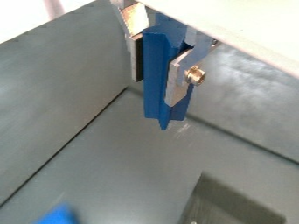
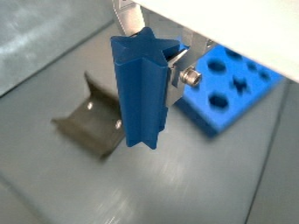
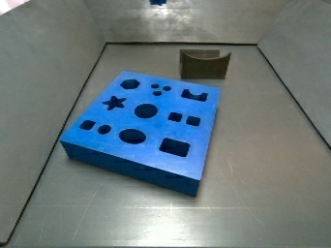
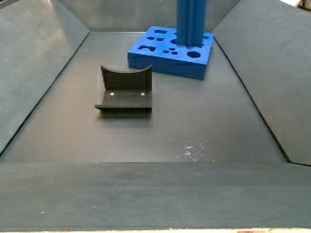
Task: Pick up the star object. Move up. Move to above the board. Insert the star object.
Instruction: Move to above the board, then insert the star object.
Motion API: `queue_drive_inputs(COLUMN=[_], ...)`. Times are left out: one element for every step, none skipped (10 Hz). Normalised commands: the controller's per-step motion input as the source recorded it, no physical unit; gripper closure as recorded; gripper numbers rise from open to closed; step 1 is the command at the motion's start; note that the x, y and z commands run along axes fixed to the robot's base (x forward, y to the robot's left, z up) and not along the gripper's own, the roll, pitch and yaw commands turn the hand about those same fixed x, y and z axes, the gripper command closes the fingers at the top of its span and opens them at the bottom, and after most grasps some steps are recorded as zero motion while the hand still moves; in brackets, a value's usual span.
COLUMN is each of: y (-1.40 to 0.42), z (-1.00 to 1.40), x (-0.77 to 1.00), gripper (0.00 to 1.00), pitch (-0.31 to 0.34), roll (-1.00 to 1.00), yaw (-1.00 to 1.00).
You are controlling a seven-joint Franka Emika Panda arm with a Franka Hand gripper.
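Grey metal bin floor [image 3: 246,194] with sloped grey walls, bare apart from two items. Largest: the board [image 3: 123,155], a square flat blue block lying on the floor, top cut with a star hole [image 3: 114,101] toward its far left corner in a side view, plus circles, squares and a rectangle; all holes empty as far as visible, nothing seated in any. Next: dark olive notched block [image 4: 124,91], on the floor well apart from the board, empty in its notch. Then the star object [image 2: 140,87], slim blue prism, hanging upright and clear of the floor, clamped between the silver plates of the gripper [image 1: 158,54]; fingers [image 1: 183,74] narrow, closed on the peg's upper part, lower end free. In a side view the peg [image 4: 195,20] appears in front of the board's far region, gripper itself above frame; only a blue sliver at the top edge of the remaining side view. Judged stage: lifted, travelling toward the board, not yet over the star hole. For a clean step: keep the peg vertical, hold height well above the board top during transit, centre over the star hole, match the star points in rotation before descending; slow straight descent, no release until seated. Slip risk in grip cannot be judged.
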Motion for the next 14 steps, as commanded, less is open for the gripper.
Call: queue_drive_inputs(y=[-1.00, -1.00, -1.00, -1.00, -1.00, -1.00, -1.00, -1.00, -1.00, -1.00, -0.81, -0.62, -0.33, 0.00], z=[0.33, 0.33, 0.33, 0.34, 0.34, 0.35, 0.35, 0.35, 0.36, 0.36, 0.29, 0.23, 0.12, -0.06], x=[0.05, 0.06, 0.06, 0.06, 0.06, 0.07, 0.07, 0.07, 0.08, 0.11, 0.12, 0.11, 0.09, 0.00], gripper=[1.00, 1.00, 1.00, 1.00, 1.00, 1.00, 1.00, 1.00, 1.00, 1.00, 1.00, 1.00, 1.00, 1.00], pitch=[-0.039, -0.031, -0.003, 0.020, 0.038, 0.045, 0.047, 0.049, 0.060, 0.085, 0.105, 0.115, 0.120, 0.000], roll=[-0.05, -0.06, -0.01, 0.00, 0.00, 0.00, 0.01, 0.00, 0.00, 0.01, 0.00, 0.01, 0.01, -0.16], yaw=[0.53, 0.33, 0.16, 0.09, 0.05, 0.02, 0.02, 0.01, 0.01, 0.01, 0.01, 0.01, 0.01, 0.00])
